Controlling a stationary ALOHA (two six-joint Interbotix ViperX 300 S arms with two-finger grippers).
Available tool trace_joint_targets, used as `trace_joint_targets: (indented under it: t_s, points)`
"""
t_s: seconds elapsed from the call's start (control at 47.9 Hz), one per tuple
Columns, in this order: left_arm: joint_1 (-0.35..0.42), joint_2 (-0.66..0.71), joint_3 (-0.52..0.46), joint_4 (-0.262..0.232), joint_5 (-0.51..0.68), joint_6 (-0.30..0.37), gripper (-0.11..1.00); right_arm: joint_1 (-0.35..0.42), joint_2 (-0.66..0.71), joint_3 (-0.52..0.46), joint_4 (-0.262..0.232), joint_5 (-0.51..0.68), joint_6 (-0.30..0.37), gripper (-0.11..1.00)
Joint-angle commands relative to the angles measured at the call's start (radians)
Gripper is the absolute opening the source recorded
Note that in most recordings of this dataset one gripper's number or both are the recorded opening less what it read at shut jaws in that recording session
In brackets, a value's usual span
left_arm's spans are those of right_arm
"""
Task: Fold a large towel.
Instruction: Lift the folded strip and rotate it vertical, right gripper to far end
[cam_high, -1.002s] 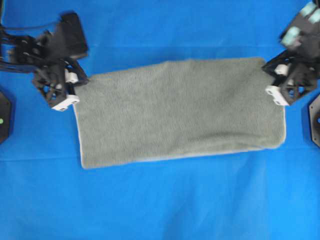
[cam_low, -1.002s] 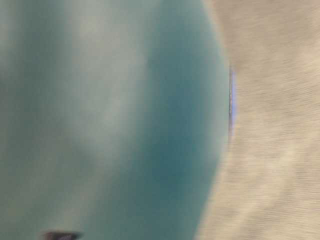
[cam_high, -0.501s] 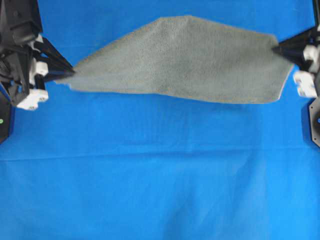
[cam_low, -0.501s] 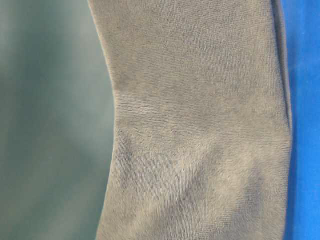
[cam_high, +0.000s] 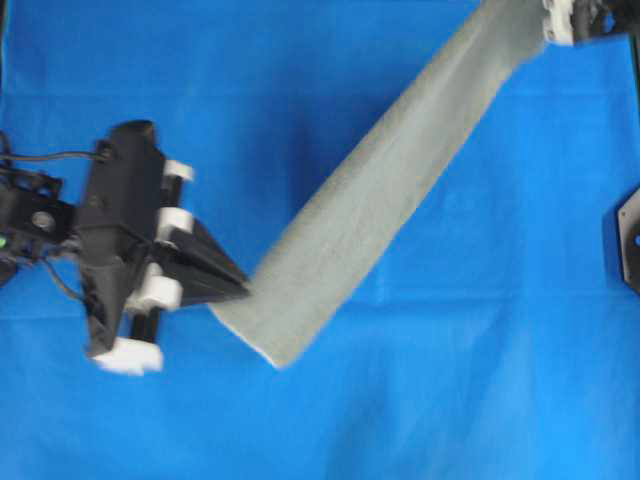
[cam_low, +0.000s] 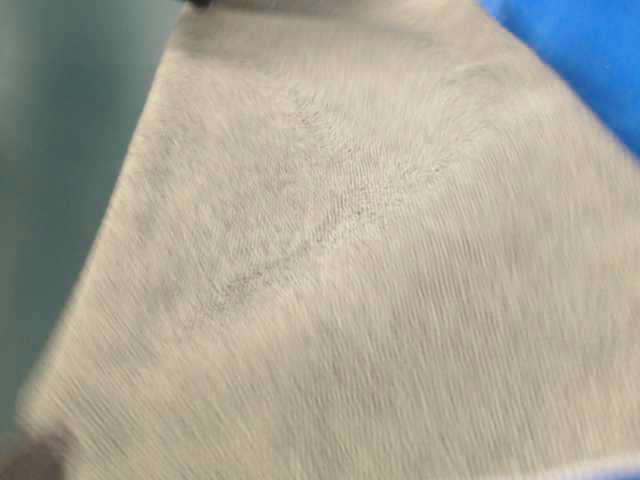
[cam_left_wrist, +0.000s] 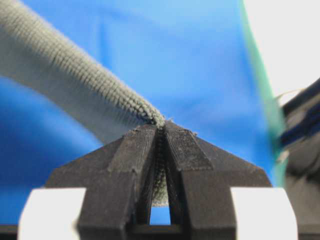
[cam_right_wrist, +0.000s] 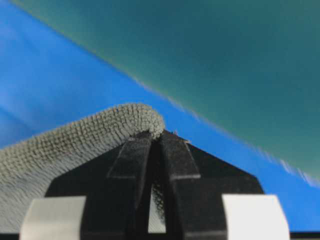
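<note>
- Your left end effector (cam_high: 243, 290) is clamped on one end of the towel (cam_high: 385, 195), low on the left.
- Your right end effector (cam_high: 548, 28) grips the other end, up at the top right edge.
- Towel's strung diagonally between them above the blue surface (cam_high: 480, 380).

Bright blue sheet (cam_high: 300, 420) covers the table, lightly creased, evenly lit. Teal wall (cam_right_wrist: 240, 65) stands beyond the sheet's far edge. Black mounting plate (cam_high: 630, 245) at the table's right margin.
</note>
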Motion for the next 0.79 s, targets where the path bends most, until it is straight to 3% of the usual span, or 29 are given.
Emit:
trace_joint_targets:
  t_s: [0.0,0.146,0.376,0.522,0.772]
  points:
    - [-0.038,0.040,-0.072,0.003,-0.052,0.026,0.03,-0.009,0.052,-0.080,-0.006,-0.061,-0.002,0.04]
    - [-0.067,0.100,-0.123,0.003,-0.118,0.097,0.03,-0.005,0.156,-0.184,-0.002,-0.101,-0.002,0.04]
    - [-0.067,0.198,-0.149,0.003,-0.304,0.121,0.03,-0.005,0.232,-0.253,-0.005,-0.112,-0.008,0.04]
    - [-0.064,0.295,-0.212,0.003,-0.380,0.124,0.03,-0.020,0.222,-0.247,-0.006,-0.080,-0.008,0.04]
    - [-0.067,0.529,-0.443,-0.002,-0.403,0.120,0.03,-0.020,0.123,-0.166,-0.008,0.043,-0.026,0.05]
